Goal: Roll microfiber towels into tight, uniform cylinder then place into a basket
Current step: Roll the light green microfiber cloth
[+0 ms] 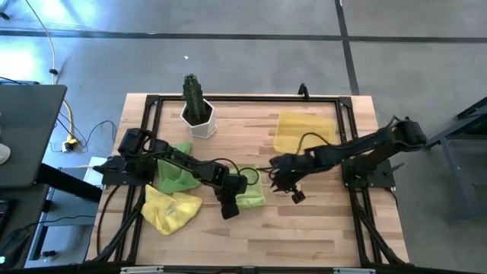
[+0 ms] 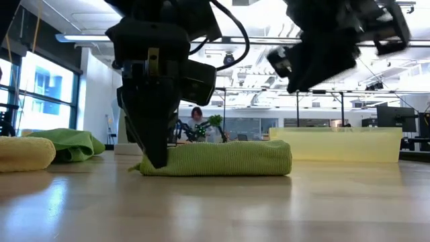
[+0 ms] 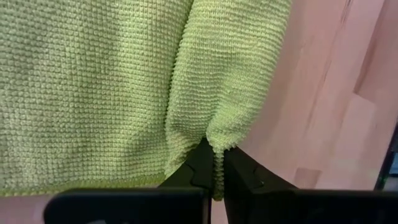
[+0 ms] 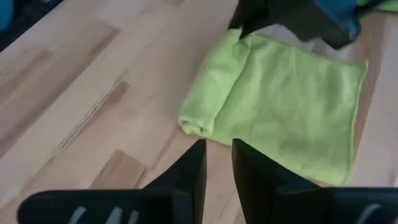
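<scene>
Left pincer (image 3: 216, 171) is clamping the near corner of the half-rolled lime green towel (image 1: 249, 189) at mid-worktop (image 1: 319, 228), while the right pincer (image 4: 217, 163), fingers a narrow slit apart and gripping nothing, is hovering just beside the roll's other end; the roll's long axis is running between them, basket (image 1: 304, 131) waiting beyond

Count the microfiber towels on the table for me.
3. A partly rolled green towel lies mid-table, pinched by the left pincer; a crumpled green towel sits farther left; a yellow towel is beside it, toward the near edge.
</scene>
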